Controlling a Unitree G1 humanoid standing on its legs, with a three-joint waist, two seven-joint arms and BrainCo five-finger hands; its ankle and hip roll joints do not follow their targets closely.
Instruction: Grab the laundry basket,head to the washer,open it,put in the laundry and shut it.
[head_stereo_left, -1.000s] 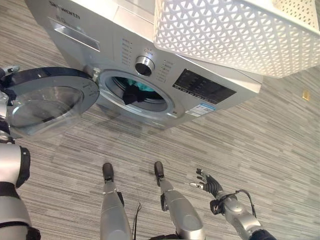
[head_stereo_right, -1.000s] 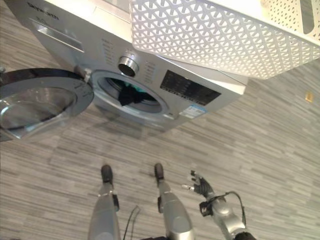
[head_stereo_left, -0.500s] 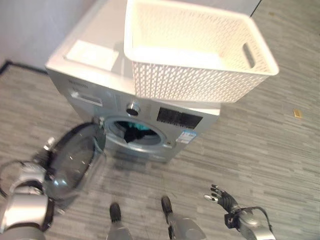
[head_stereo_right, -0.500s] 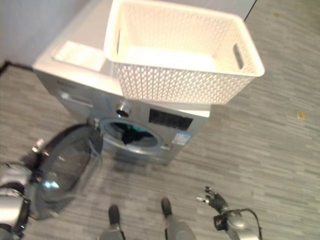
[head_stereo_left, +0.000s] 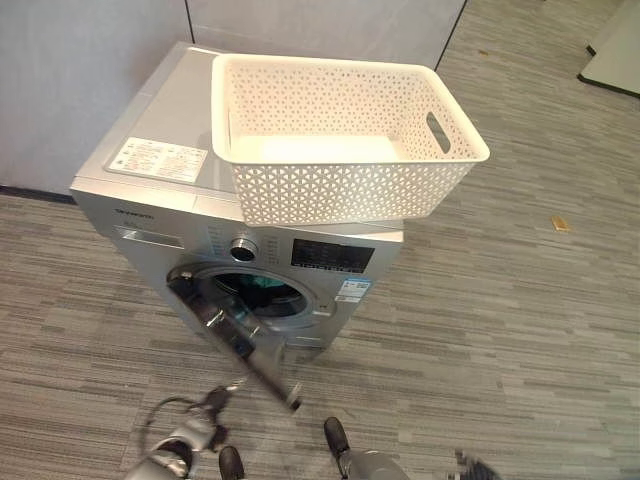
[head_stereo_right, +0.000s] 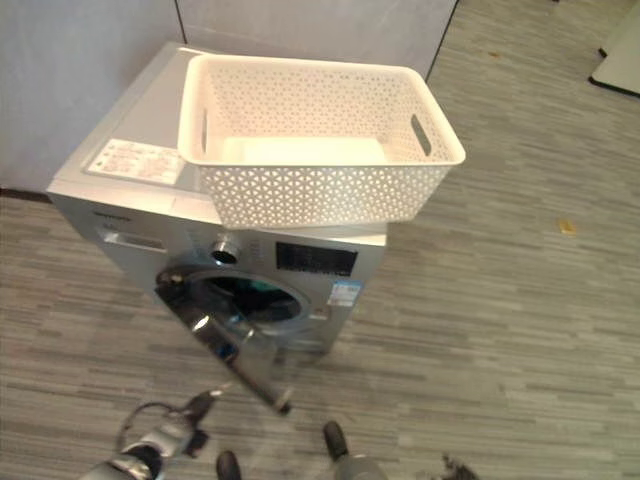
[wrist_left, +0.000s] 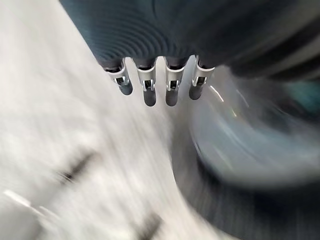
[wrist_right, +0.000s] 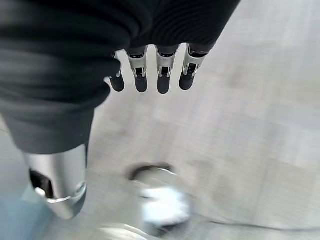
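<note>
The white laundry basket (head_stereo_left: 345, 140) sits on top of the washer (head_stereo_left: 165, 215), well above and beyond both hands. The washer door (head_stereo_left: 235, 340) stands partly open just beyond the left hand (wrist_left: 160, 85), whose fingers are straight and hold nothing. Dark and teal laundry (head_stereo_left: 262, 292) lies inside the drum. The right hand (wrist_right: 150, 72) hangs over the floor (head_stereo_left: 500, 330), fingers straight and empty.
</note>
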